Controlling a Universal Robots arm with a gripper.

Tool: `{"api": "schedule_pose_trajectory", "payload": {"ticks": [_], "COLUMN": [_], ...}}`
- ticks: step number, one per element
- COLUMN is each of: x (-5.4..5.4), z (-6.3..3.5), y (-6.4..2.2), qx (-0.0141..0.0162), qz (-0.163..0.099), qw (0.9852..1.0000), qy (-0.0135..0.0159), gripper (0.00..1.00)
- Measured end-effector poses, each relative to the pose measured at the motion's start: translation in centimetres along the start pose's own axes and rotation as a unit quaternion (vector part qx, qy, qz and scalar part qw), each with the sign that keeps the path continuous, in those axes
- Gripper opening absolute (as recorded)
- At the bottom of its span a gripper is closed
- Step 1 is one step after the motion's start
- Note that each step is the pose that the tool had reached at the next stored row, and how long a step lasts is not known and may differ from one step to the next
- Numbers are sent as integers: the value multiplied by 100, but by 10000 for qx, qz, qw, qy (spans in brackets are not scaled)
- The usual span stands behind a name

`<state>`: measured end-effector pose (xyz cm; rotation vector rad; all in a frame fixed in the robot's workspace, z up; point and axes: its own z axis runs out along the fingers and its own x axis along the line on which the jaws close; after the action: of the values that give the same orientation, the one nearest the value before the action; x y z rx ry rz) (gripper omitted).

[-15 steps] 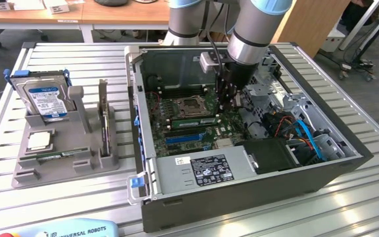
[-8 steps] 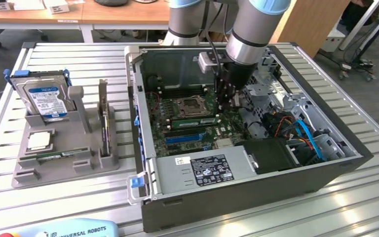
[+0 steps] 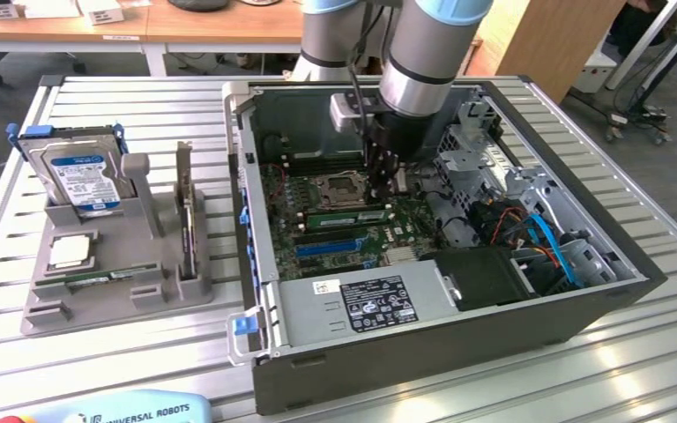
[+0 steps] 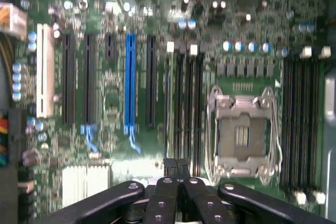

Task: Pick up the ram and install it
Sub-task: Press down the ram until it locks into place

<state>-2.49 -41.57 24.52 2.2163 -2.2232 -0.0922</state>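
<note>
At the exterior view's left, a grey matte plastic holder (image 3: 115,300) sat on the ribbed aluminium table (image 3: 33,361). It carried four parts: one silver hard drive (image 3: 80,176) with a blue label standing upright at the far end, one small square silver CPU chip (image 3: 68,251) lying flat, one thin green stick (image 3: 109,278) lying in a near slot, and one flat board (image 3: 183,207) standing on edge. Right of the holder stood the open grey sheet-metal computer case (image 3: 433,339), with a silver power supply box (image 3: 356,304) bearing a black label at its near side. The green motherboard (image 4: 110,93) lay inside, studded with small round capacitors. On it the wrist view showed one long blue slot (image 4: 129,82), one white slot (image 4: 44,77), one square metal-framed CPU socket (image 4: 241,135) and four narrow black memory slots on either side of that socket. The ram (image 3: 348,216), a long narrow green stick, appeared to sit on edge in the memory slots near the socket, directly under the tool. The gripper (image 3: 380,196), black and hanging from one grey and pale-blue arm (image 3: 433,44), reached down into the case. In the wrist view the gripper (image 4: 176,165) had its two dark fingertips (image 4: 169,165) drawn together with no gap and nothing visibly clamped; whether they touched the ram could not be told. At the right of the case lay blue and orange cables (image 3: 545,238).
</note>
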Motion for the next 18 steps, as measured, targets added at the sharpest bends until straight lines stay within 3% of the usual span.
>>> {"api": "schedule_pose_trajectory", "payload": {"ticks": [8, 18], "x": [2, 3], "z": [12, 25], "y": [278, 542], "qx": [0, 0], "qz": [0, 0], "qw": [10000, 10000], "qy": [1, 0], "gripper": [10, 10]}}
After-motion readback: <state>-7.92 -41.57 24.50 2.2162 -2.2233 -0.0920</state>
